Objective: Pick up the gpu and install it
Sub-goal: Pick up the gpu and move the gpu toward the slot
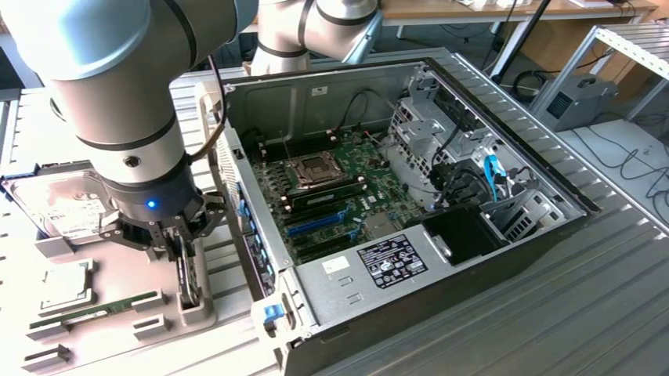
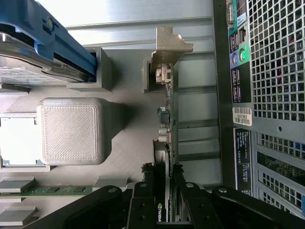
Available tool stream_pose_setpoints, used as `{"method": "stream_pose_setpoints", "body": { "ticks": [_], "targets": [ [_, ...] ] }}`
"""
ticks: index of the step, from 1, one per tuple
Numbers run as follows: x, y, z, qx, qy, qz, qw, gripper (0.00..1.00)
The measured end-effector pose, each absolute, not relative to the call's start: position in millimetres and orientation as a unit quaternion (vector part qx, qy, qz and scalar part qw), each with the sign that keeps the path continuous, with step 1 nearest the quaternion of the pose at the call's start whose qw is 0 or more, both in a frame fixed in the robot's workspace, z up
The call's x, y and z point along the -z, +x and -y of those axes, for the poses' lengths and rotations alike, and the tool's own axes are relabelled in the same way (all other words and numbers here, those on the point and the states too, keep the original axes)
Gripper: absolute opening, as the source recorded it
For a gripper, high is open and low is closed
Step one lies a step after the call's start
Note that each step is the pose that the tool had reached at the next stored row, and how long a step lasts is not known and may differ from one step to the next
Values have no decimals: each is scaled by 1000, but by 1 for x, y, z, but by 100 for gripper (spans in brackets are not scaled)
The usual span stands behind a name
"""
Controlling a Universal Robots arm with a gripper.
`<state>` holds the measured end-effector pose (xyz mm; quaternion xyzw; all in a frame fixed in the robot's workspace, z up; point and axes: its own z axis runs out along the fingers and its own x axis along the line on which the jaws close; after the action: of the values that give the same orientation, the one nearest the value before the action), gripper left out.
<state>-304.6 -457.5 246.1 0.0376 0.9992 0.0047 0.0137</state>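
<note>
The gpu (image 1: 189, 283) is a thin black card standing on edge in a grey holder (image 1: 199, 309) on the parts tray, at the exterior view's left. My gripper (image 1: 180, 244) comes straight down over it. In the wrist view the gpu (image 2: 167, 119) is seen edge-on, its silvery bracket (image 2: 167, 47) at the far end. There my gripper (image 2: 163, 193) has a black finger pressed on each face of the card, which still sits in its holder. The open computer case (image 1: 522, 235) lies beside the tray, its motherboard (image 1: 334, 184) and blue slots (image 1: 313, 225) exposed.
On the tray sit a silver hard drive (image 1: 63, 207), a processor (image 1: 65, 286) and a green RAM stick (image 1: 94, 310). The case's perforated rear panel (image 2: 271, 71) runs close alongside the card. A power supply (image 1: 381, 262) and drive cages (image 1: 428, 133) crowd the case.
</note>
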Motion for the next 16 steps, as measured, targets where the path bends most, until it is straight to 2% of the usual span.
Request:
{"method": "stream_pose_setpoints", "body": {
  "ticks": [16],
  "targets": [
    [-246,-305,458,-5,38,-999,14,26]
  ]
}}
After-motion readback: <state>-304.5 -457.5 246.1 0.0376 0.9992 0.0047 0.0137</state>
